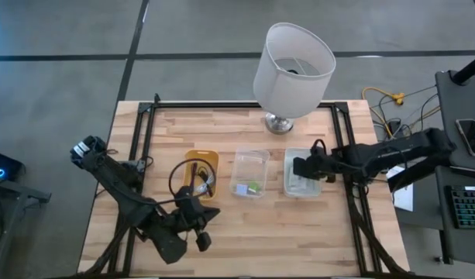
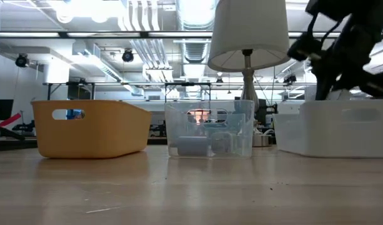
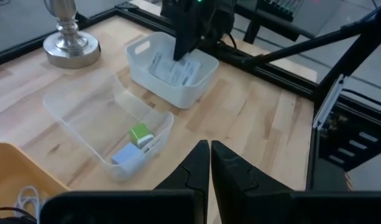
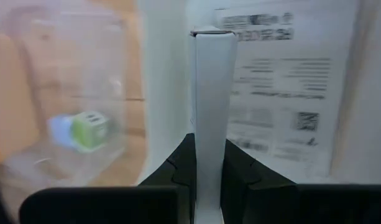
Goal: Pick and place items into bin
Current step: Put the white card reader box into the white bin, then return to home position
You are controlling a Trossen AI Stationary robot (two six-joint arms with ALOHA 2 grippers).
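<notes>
Left gripper (image 1: 204, 237) held high over the near left of the wooden table (image 1: 330, 240), fingers (image 3: 202, 163) pressed together on nothing, clear of every bin. Just beyond it, yellow bin (image 1: 201, 173) with dark cords (image 1: 184, 177) and a pale grey cable (image 1: 208, 182) inside. Next along, at the middle, clear bin (image 1: 250, 172) holding a green cube (image 1: 253, 187) and a bluish cube (image 1: 241, 188) side by side near its front end; same pair seen through the wall in the left wrist view, green cube (image 3: 140, 133) touching bluish cube (image 3: 127, 155). Behind, near the table's far edge, white lamp (image 1: 292, 68) on a metal base. Further right, white bin (image 1: 302, 172) with one flat printed packet (image 3: 171, 70) lying on its floor. Right gripper (image 1: 305, 167) poised over the white bin's left part, pinching a second white packet (image 4: 212, 118) edge-on between its fingers (image 4: 178, 168), held upright above the printed sheet below.
</notes>
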